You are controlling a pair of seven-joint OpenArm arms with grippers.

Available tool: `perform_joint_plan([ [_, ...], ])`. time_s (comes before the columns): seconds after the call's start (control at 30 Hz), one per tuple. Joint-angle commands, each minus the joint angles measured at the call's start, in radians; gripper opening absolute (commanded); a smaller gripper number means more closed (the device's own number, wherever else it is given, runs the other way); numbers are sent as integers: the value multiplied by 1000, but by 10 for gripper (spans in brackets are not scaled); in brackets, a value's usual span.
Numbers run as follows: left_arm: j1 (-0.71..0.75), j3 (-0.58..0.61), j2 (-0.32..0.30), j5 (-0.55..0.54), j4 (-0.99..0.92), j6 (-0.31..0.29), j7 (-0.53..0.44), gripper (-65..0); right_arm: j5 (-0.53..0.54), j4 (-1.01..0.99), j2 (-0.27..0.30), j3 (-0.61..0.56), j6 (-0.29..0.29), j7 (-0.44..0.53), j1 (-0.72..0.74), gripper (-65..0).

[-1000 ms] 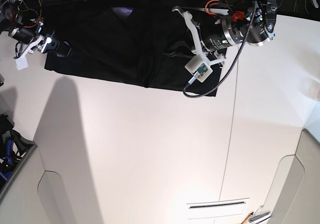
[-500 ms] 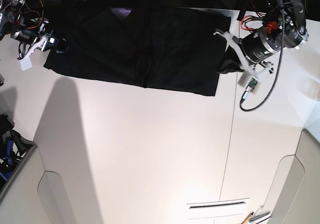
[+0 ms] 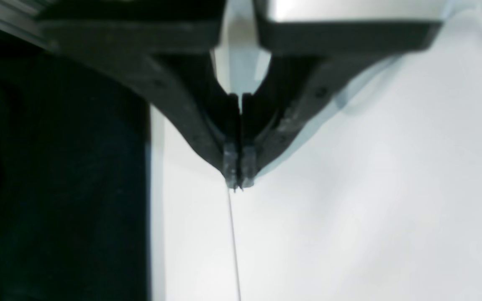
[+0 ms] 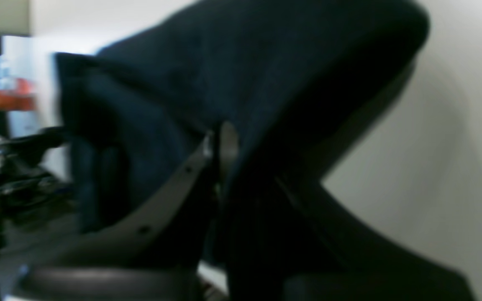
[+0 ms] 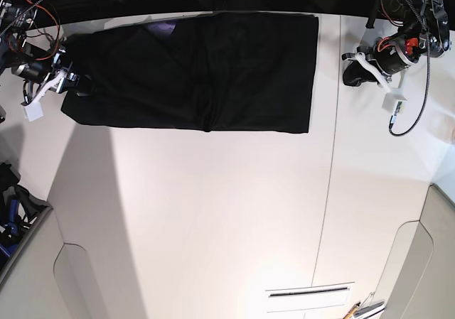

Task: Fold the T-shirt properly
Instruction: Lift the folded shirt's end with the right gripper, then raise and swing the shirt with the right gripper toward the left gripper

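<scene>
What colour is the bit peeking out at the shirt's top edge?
Purple, a small patch on the black T-shirt; base view shows it best.

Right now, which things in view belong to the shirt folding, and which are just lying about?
Job:
- black T-shirt, on the table with one end lifted
- right gripper, jaws shut on its edge
- left gripper, jaws shut, empty, beside the shirt

Lying about:
- white table
- white slotted plate
- loose cables

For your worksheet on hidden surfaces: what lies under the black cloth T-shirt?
The black cloth T-shirt lies partly on the white table, which shows around its near and side edges. Whatever is beneath the cloth is covered. Only a small purple patch shows near its far edge.
</scene>
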Motion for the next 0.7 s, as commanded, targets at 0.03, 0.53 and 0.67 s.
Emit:
perform_joint_plan([
  [0.03, 0, -2, -10, -2, 7, 0, 16, -650, 80, 63, 18, 5, 3, -36, 10, -650],
  [0.53, 1, -2, -10, -55, 7, -4, 38, -650, 80, 649, -346, -203, 4, -6, -108, -650],
  [0.67, 0, -2, -10, -58, 7, -11, 38, -650, -92, 648, -392, -417, 4, 107, -108, -650],
])
